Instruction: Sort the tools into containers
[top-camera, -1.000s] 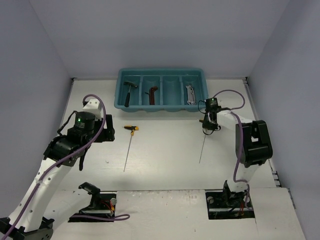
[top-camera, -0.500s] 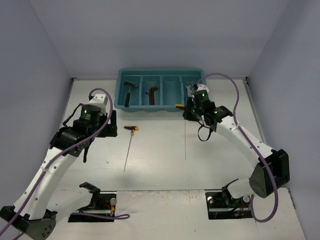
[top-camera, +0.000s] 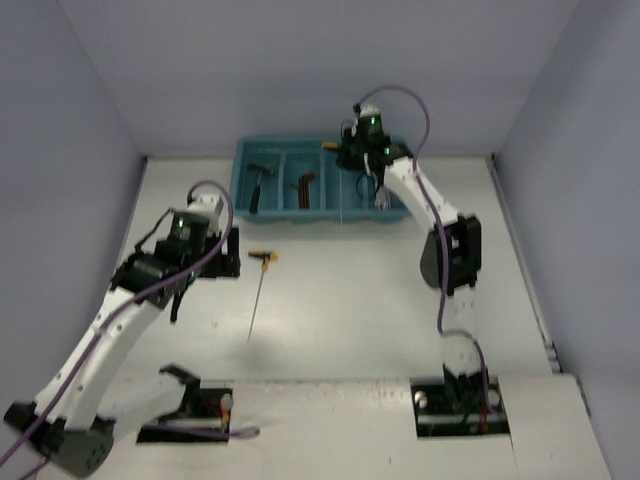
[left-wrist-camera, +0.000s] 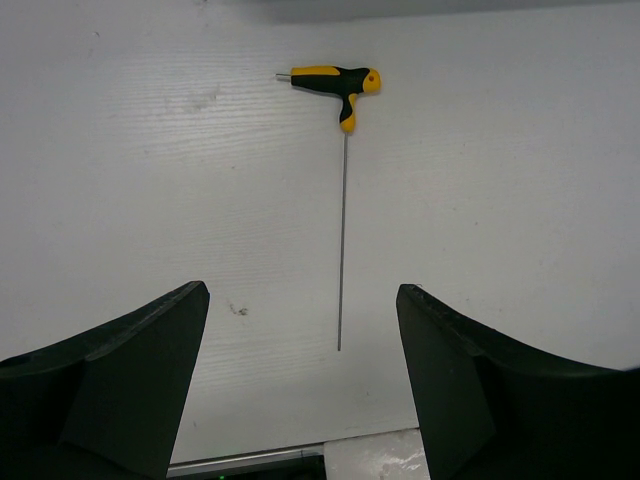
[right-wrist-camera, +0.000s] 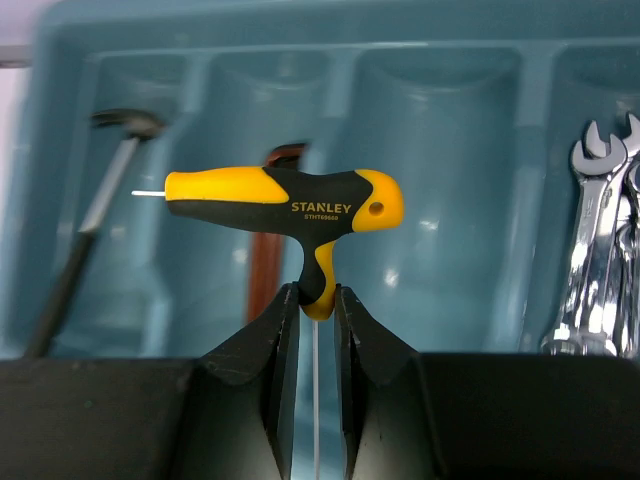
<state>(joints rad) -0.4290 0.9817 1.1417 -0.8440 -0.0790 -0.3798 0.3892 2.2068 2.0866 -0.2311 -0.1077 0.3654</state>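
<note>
Beyond the right gripper (right-wrist-camera: 310, 300), which pinches the held T-handle driver (right-wrist-camera: 285, 200) by its neck, lies the tray (right-wrist-camera: 300, 30). The hammer (right-wrist-camera: 95, 215) lies in the compartment far left of the gripper. The hex keys (right-wrist-camera: 265, 270) lie in the next compartment, just left of the fingers, and the wrenches (right-wrist-camera: 595, 250) in the rightmost. Ahead of the left gripper (left-wrist-camera: 302, 292), the loose T-handle driver (left-wrist-camera: 335, 80) lies on the table (left-wrist-camera: 520, 200), handle farthest, shaft pointing back between the parted fingers.

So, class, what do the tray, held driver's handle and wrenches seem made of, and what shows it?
Tray: likely plastic, glossy teal, moulded rounded walls. Driver handle: probably plastic with rubbery black grip, matte. Wrenches: polished metal, bright silver glints.
</note>
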